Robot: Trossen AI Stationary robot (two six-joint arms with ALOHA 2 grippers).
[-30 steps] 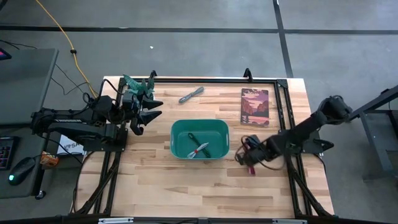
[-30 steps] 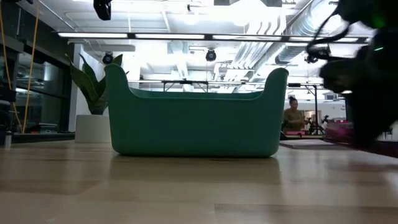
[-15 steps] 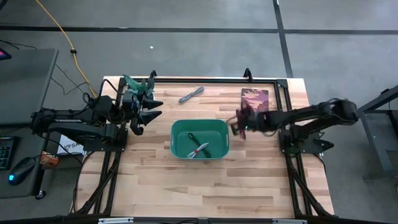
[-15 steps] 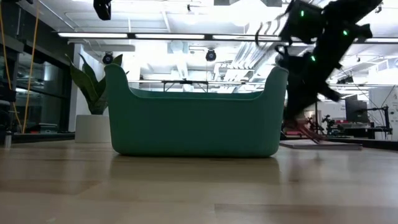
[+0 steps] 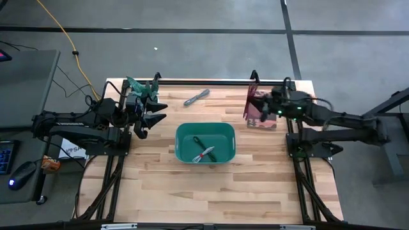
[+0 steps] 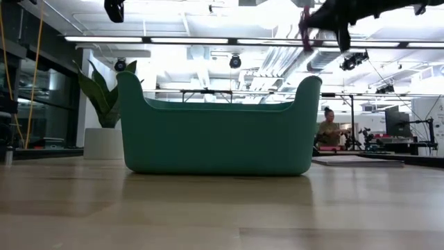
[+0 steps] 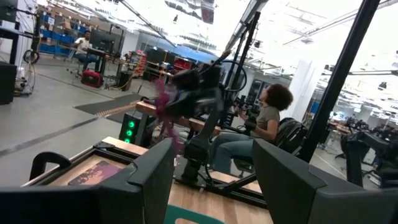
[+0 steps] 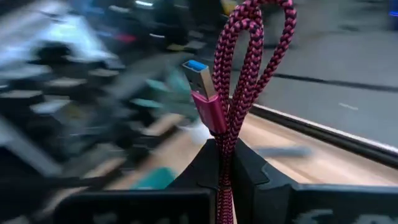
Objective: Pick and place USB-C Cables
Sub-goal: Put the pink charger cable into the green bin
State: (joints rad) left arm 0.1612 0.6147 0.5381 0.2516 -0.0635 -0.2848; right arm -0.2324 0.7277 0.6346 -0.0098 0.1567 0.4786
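Observation:
My right gripper [image 5: 252,111] is raised over the table's far right part, above a picture card, shut on the magenta-red braided cable [image 8: 239,74]. In the low view the cable [image 6: 305,31] shows high above the teal bin [image 6: 218,135]. The bin [image 5: 179,144] stands mid-table with the dark green cable [image 5: 199,141] and the white cable with red band [image 5: 206,153] lying on its bottom. The grey cable [image 5: 197,97] lies on the table beyond the bin. My left gripper [image 5: 158,112] waits open at the table's left, touching nothing. My right gripper pinches the bundled magenta-red cable between its two fingers, on several strands side by side [image 8: 225,134]. The loops [image 8: 261,25] and a plug with a blue tip [image 8: 198,73] stick out beyond the fingertips. The cable is lifted clear of the table.
A picture card [image 5: 266,101] lies flat at the far right under my right gripper. A black frame rail [image 5: 204,82] runs along the far edge. Bare wood lies near of the bin. People sit at desks in the room behind [image 7: 267,118].
My right gripper has carried the magenta-red cable from low over the table's near right part, up and toward the far edge, to above the picture card. The cable stays pinched and has risen well above the bin's rim. The left arm has kept still.

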